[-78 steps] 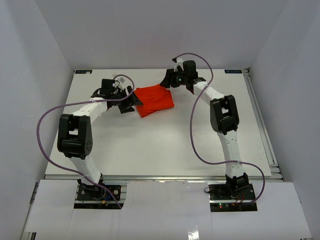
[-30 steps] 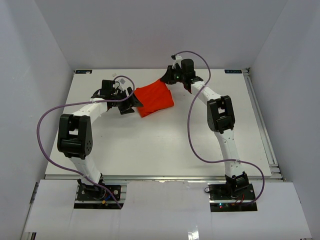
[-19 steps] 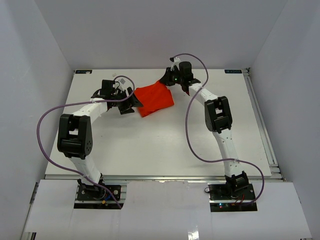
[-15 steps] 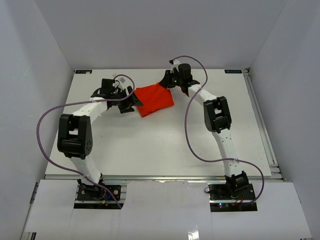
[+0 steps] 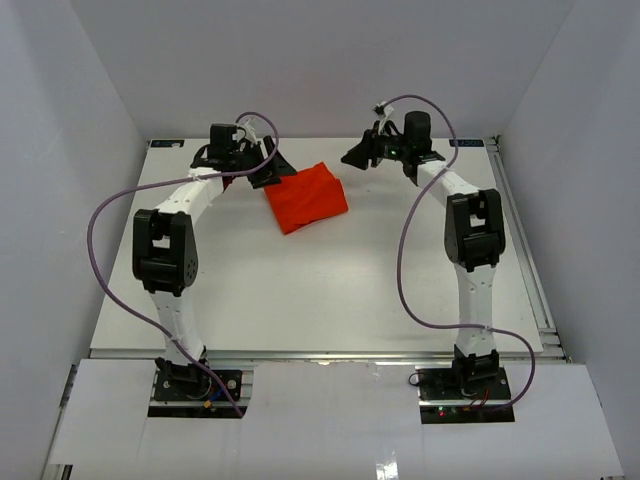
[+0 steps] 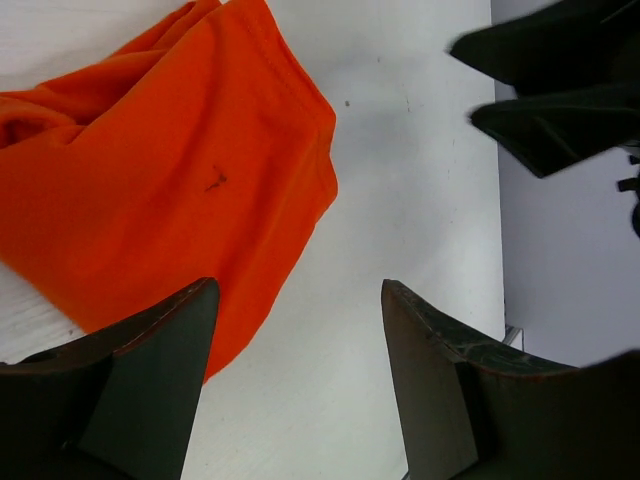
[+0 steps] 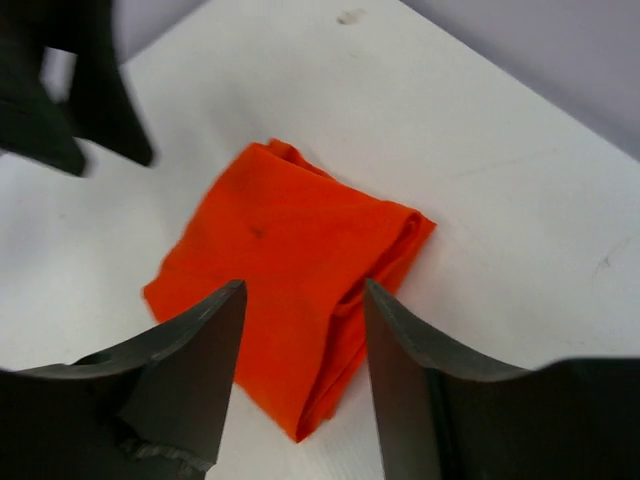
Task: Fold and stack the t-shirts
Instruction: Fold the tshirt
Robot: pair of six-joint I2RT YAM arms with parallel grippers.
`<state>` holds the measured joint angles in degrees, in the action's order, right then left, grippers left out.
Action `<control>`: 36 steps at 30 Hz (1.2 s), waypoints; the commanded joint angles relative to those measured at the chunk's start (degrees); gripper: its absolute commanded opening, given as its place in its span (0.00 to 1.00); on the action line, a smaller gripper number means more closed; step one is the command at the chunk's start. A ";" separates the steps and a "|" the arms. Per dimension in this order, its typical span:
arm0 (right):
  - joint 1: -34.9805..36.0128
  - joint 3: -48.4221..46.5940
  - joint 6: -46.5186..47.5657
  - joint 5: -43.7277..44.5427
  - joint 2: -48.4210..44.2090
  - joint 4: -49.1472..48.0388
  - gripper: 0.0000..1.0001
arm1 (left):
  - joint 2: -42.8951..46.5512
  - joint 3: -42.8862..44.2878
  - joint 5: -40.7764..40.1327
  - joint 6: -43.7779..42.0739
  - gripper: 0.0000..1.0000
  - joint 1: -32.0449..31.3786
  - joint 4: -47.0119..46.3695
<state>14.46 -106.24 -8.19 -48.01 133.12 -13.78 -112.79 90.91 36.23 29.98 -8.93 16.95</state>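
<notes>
The orange-red t-shirt (image 5: 306, 197) lies folded in a compact, roughly square bundle on the white table, toward the far middle. My left gripper (image 5: 275, 165) hovers just off the shirt's far-left corner, open, with nothing between its fingers. My right gripper (image 5: 352, 157) hangs to the far right of the shirt, apart from it, also open and holding nothing. The left wrist view has the t-shirt (image 6: 170, 190) upper left of the open left gripper (image 6: 297, 290). In the right wrist view the t-shirt (image 7: 290, 270) lies beyond the open right gripper (image 7: 304, 285), layered edges at its right side.
White table (image 5: 300, 290) inside a white-walled enclosure; the back wall stands close behind both grippers. A metal rail (image 5: 525, 250) runs along the right edge. Purple cables (image 5: 100, 220) loop from each arm. The other arm's fingers show in each wrist view.
The right gripper opened, let go of the shirt's far corner and drew back to the right. The left gripper moved from the shirt's left side to its far-left corner.
</notes>
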 commanded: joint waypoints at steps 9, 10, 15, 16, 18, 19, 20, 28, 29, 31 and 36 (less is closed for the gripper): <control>6.28 3.85 -5.95 -22.74 -0.85 -1.95 0.28 | -9.90 8.75 8.24 4.56 0.72 -2.14 -7.01; 6.54 3.76 -7.01 -22.40 -0.15 -2.47 0.28 | -10.16 8.93 8.59 4.83 0.72 -2.23 -7.45; 7.07 2.27 -13.08 -19.67 4.16 -3.97 0.25 | -11.92 8.67 9.57 6.76 0.71 -2.32 -11.06; 7.07 2.09 -13.08 -18.88 4.60 -3.63 0.25 | -12.62 8.58 9.39 7.11 0.71 -2.32 -11.50; 7.07 1.21 -12.82 -16.69 6.01 -2.13 0.25 | -13.41 8.23 8.69 7.46 0.71 -2.32 -12.38; 6.99 0.77 -12.39 -15.90 6.45 -1.17 0.26 | -14.29 8.23 8.42 7.55 0.71 -2.32 -12.73; 7.07 0.51 -11.86 -13.63 7.23 0.93 0.26 | -14.82 8.40 8.16 7.99 0.71 -2.32 -13.43; 6.99 0.15 -11.76 -6.49 9.61 5.25 0.26 | -20.18 10.34 5.27 8.43 0.71 -1.44 -14.05; 6.81 0.50 -12.03 -6.57 9.96 5.17 0.26 | -20.97 10.25 4.82 8.52 0.71 -1.27 -14.40; 6.64 1.03 -12.55 -6.22 10.32 4.64 0.26 | -21.50 9.81 4.03 9.31 0.70 -0.48 -14.93; 6.02 1.91 -12.38 -3.94 11.28 5.87 0.26 | -22.82 9.72 3.50 11.24 0.70 1.28 -17.29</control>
<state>21.10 -104.55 -20.40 -53.84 143.46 -9.08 -135.55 99.26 42.00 40.38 -9.50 1.56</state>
